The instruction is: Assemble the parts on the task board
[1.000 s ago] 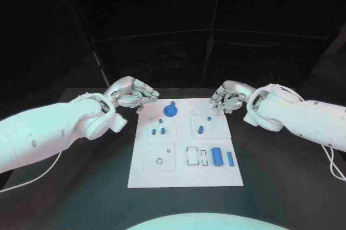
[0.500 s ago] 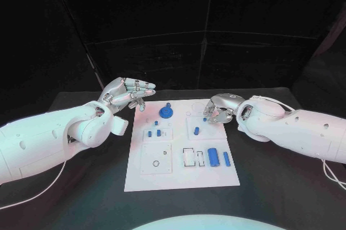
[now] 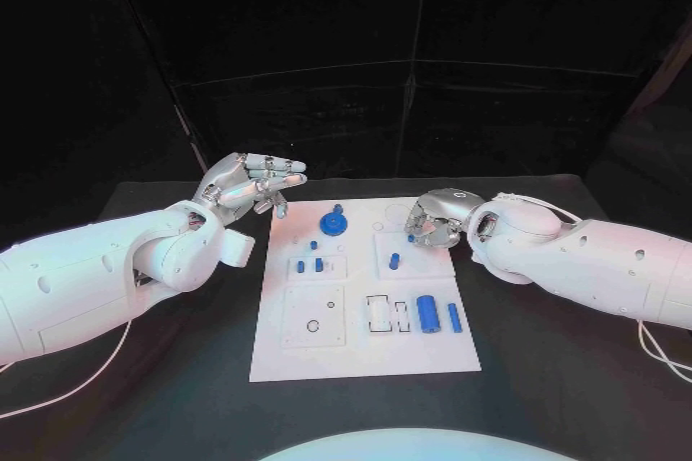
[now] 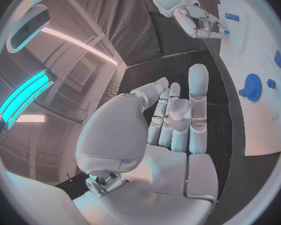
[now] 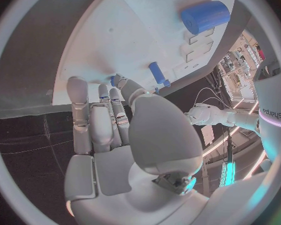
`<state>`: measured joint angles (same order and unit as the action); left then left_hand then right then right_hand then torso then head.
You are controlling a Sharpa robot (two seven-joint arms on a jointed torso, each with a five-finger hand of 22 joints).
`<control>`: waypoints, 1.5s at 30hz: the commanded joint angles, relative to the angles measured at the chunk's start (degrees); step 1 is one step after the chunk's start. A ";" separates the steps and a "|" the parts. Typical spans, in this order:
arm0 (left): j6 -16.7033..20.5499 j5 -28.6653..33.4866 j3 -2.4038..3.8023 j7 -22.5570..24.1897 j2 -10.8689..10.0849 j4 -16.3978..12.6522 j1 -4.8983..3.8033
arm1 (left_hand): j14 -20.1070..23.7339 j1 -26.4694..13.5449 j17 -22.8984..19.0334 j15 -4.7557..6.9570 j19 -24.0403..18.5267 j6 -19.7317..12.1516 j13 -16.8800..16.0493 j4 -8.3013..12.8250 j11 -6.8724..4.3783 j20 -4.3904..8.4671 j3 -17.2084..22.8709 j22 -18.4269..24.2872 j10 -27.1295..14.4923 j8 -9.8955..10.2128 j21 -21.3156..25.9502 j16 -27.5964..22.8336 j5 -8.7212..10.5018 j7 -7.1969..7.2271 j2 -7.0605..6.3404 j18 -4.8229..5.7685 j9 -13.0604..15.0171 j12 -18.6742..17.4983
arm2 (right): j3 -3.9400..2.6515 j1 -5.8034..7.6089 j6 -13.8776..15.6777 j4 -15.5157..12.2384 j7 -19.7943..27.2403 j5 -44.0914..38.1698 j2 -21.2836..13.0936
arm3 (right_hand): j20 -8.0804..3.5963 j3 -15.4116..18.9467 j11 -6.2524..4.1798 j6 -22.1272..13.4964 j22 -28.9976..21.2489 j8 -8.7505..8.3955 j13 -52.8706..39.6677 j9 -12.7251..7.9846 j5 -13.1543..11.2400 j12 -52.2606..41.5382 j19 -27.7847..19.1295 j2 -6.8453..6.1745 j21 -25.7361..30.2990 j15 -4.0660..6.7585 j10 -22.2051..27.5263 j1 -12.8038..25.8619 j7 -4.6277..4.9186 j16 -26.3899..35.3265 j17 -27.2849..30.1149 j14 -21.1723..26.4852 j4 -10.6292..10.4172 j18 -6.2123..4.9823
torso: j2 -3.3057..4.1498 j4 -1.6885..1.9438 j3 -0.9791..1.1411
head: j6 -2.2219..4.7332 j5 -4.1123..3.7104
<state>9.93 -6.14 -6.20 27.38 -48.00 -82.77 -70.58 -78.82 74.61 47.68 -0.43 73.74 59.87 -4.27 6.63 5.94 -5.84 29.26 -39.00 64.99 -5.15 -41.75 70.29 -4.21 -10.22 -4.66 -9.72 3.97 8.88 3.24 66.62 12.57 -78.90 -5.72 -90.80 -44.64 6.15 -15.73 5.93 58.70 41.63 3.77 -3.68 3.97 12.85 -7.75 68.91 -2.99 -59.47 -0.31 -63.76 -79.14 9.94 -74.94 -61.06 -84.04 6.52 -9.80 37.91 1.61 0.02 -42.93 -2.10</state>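
Note:
The white task board (image 3: 361, 346) lies in the middle of the table. On it are a blue gear (image 3: 336, 222), small blue pegs (image 3: 309, 265), a blue piece (image 3: 397, 262), a blue cylinder (image 3: 427, 314) and a blue bar (image 3: 453, 318). My right hand (image 3: 437, 219) hangs over the board's far right corner with its fingers curled down. A small blue peg (image 5: 113, 79) shows right at its fingertips, and I cannot tell if it is pinched. My left hand (image 3: 253, 186) is raised beside the board's far left corner, fingers apart, holding nothing.
Black table (image 3: 562, 381) surrounds the board on all sides. The left wrist view shows the gear (image 4: 252, 86) and the right hand (image 4: 200, 20) beyond my left fingers. The right wrist view shows the cylinder (image 5: 205, 16) on the board.
My right hand has come inward from the board's far right edge and lowered over the small peg there. My left hand has lifted a little and spread its fingers.

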 commanded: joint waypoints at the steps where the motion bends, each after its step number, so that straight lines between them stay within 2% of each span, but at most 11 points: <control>1: -1.11 1.17 0.04 0.80 0.02 0.00 -0.06 | 0.17 -0.52 0.37 -0.12 -0.18 -0.52 0.07 -0.09 -0.07 -0.16 -0.20 -0.22 -0.54 0.17 -0.01 -0.09 -0.03 0.03 0.12 -0.32 -0.08 0.18 | -0.04 -0.12 -1.35 0.29 -0.20 -0.85 0.33 | 0.30 -0.86 -0.09 0.65 0.67 0.15 -0.02 0.06 -0.12 0.14 0.00 0.30 -0.65 -0.36 -0.66 0.44 0.04 -0.41 -0.20 -1.73 -0.09 0.98 | -0.02 -0.05 0.01 | -0.16 0.18; 5: -1.13 1.19 0.04 0.69 -0.02 0.21 -0.06 | 0.10 -0.53 0.55 -0.15 -0.10 -0.60 0.08 -0.10 -0.03 -0.18 -0.21 -0.38 -0.60 0.19 -0.17 0.01 -0.03 -0.02 0.12 -0.28 -0.08 0.18 | -0.04 -0.30 -1.65 0.63 -0.21 -0.85 0.68 | 0.26 -2.20 -0.16 1.01 1.35 0.11 -0.01 0.06 -0.50 0.20 -0.11 0.34 -1.37 -0.31 -0.95 0.67 -0.05 -0.78 -0.46 -1.67 -0.19 1.04 | -0.04 -0.09 0.09 | -0.17 0.36; 18: -1.27 1.20 0.04 0.35 0.07 0.45 -0.06 | 0.01 -0.54 0.69 -0.19 -0.02 -0.73 0.10 -0.11 0.03 -0.22 -0.23 -0.46 -0.74 0.23 -0.25 0.13 -0.04 -0.09 0.13 -0.26 -0.08 0.19 | -0.04 -0.66 -3.85 0.98 -0.91 -1.16 1.36 | -0.08 -6.83 -0.83 3.27 4.28 0.30 -0.15 0.21 -1.33 -0.16 -0.02 0.27 -4.12 0.15 -3.21 1.21 -0.66 -1.92 -1.25 -1.58 -0.36 1.35 | -0.05 -0.11 0.04 | -0.42 0.38; 24: -1.34 1.20 0.04 0.04 0.09 0.56 -0.06 | -0.01 -0.51 0.67 -0.23 0.01 -0.85 0.12 -0.07 0.07 -0.24 -0.24 -0.42 -0.87 0.26 -0.21 0.15 -0.04 -0.14 0.10 -0.26 -0.09 0.20 | -0.04 -0.87 -3.19 0.99 -1.66 -2.30 1.61 | -0.33 -8.34 -1.23 4.40 7.02 0.48 -0.32 0.33 -1.98 -0.53 1.09 0.43 -6.15 0.46 -4.45 0.77 -0.99 -2.11 -1.20 -1.55 0.00 1.78 | -0.04 -0.08 0.05 | -0.57 0.30; 30: -1.38 1.20 0.04 -0.21 0.14 0.57 -0.06 | -0.02 -0.49 0.62 -0.28 -0.01 -1.05 0.14 -0.02 0.16 -0.28 -0.27 -0.23 -1.07 0.31 -0.03 0.16 -0.04 -0.26 0.04 -0.30 -0.09 0.20 | -0.04 -1.16 -3.29 0.90 -2.74 -4.39 2.08 | -0.39 -8.85 -1.22 4.42 7.15 0.27 -0.29 0.26 -2.63 -0.39 1.00 -0.08 -6.40 0.47 -4.49 0.74 -0.95 -2.26 -1.34 -1.55 0.31 1.80 | -0.01 -0.05 0.03 | -0.69 0.23; 37: -1.44 1.20 0.04 -0.53 0.11 0.64 -0.07 | 0.01 -0.33 0.52 -0.32 -0.02 -1.13 0.15 0.07 0.19 -0.32 -0.19 -0.12 -1.18 0.31 0.09 0.14 -0.07 -0.28 0.11 -0.32 -0.08 0.24 | -0.04 -1.49 -4.86 0.59 -4.71 -7.17 2.37 | -0.40 -9.08 -1.21 4.55 7.41 0.20 -0.30 0.24 -3.06 -0.37 0.98 -0.59 -6.66 0.47 -4.67 0.91 -0.94 -2.33 -1.33 -1.54 0.44 1.83 | -0.06 -0.08 -0.02 | -0.85 0.15; 45: -1.67 1.19 0.04 -1.27 0.17 0.68 -0.08 | 0.05 -0.15 0.37 -0.33 -0.07 -1.14 0.14 0.16 0.19 -0.34 -0.10 0.09 -1.24 0.27 0.29 0.09 -0.09 -0.28 0.21 -0.37 -0.05 0.31 | -0.04 -1.60 -5.19 0.29 -5.97 -8.94 2.55 | -0.40 -9.30 -1.30 4.87 7.58 0.24 -0.35 0.26 -2.87 -0.44 0.93 -0.84 -6.85 0.52 -5.04 1.35 -1.06 -2.40 -1.33 -1.53 0.23 1.84 | -0.08 -0.07 0.02 | -1.08 0.13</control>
<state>9.06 -5.27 -6.20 26.48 -47.91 -82.07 -70.58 -78.83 74.61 48.10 -0.43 73.75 59.15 -4.22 6.63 6.15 -5.84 29.26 -38.96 63.97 -5.15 -41.75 70.29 -4.20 -10.53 -4.66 -9.70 3.93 8.88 2.65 65.74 10.89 -78.69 -10.07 -97.83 -42.26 5.86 -24.75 4.61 63.11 49.16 4.16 -3.99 4.29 9.86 -8.47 69.67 -3.38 -66.11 -0.31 -68.60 -77.72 8.88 -77.10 -62.34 -84.04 6.74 -8.88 37.85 1.53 0.03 -43.97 -1.98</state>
